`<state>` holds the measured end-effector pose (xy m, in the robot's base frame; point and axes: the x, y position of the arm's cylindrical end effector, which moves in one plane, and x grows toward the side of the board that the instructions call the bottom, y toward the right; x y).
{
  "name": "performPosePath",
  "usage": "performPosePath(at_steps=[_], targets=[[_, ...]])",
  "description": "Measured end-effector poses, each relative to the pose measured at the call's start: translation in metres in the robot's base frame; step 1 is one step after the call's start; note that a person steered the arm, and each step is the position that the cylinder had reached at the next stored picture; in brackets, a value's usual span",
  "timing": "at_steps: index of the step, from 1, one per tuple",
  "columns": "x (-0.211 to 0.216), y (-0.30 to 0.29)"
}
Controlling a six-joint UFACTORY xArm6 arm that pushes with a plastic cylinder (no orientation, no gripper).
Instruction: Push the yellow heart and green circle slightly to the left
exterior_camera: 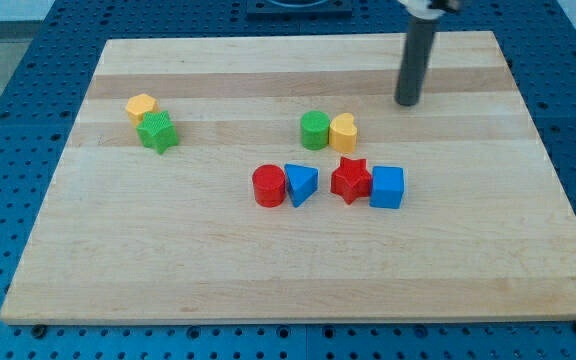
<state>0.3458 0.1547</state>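
Note:
The yellow heart (344,132) and the green circle (315,130) sit side by side and touching near the middle of the wooden board, the circle on the heart's left. My tip (407,102) rests on the board up and to the right of the yellow heart, a clear gap away from it. The dark rod rises from the tip to the view's top.
A red star (350,180) and a blue cube (387,187) lie just below the pair. A red cylinder (268,186) and a blue triangle (300,184) lie to their left. A yellow hexagon (141,107) and a green star (156,132) sit at the view's left.

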Motion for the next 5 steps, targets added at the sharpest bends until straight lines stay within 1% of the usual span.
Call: performPosePath(at_steps=[1,2,3,4,5], targets=[[0.034,0.009],[0.062,-0.007],[0.067,-0.050],[0.067,-0.122],[0.058,-0.184]])
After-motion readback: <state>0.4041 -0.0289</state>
